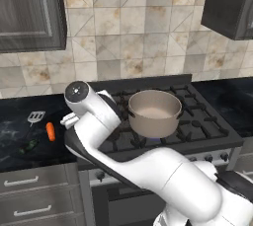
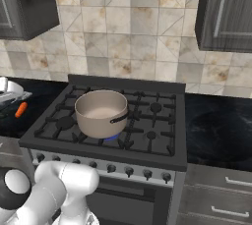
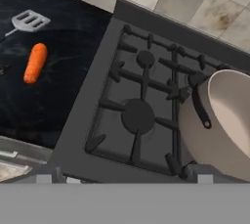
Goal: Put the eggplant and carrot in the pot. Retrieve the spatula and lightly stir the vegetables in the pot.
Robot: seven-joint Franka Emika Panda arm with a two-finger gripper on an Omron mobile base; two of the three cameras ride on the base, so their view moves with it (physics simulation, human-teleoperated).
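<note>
The tan pot (image 1: 154, 113) stands on the stove's middle burner, its pale inside empty; it also shows in the right base view (image 2: 101, 112) and at the right of the hand view (image 3: 229, 120). On the dark counter left of the stove lie the orange carrot (image 1: 50, 131), the slotted spatula (image 1: 35, 117) behind it, and the dark eggplant (image 1: 28, 145) with its green tip nearer the front. The hand view shows the carrot (image 3: 35, 62) and spatula (image 3: 30, 21) at upper left. My gripper (image 3: 124, 179) hovers open above the stove's left front corner, holding nothing.
The black stove (image 1: 197, 121) with grates spans the middle, with knobs (image 2: 129, 171) along its front. Dark cabinets hang at upper left (image 1: 29, 13) and upper right (image 2: 229, 13). My white arm (image 1: 148, 170) crosses the left base view's foreground. Drawers (image 1: 29, 195) sit under the counter.
</note>
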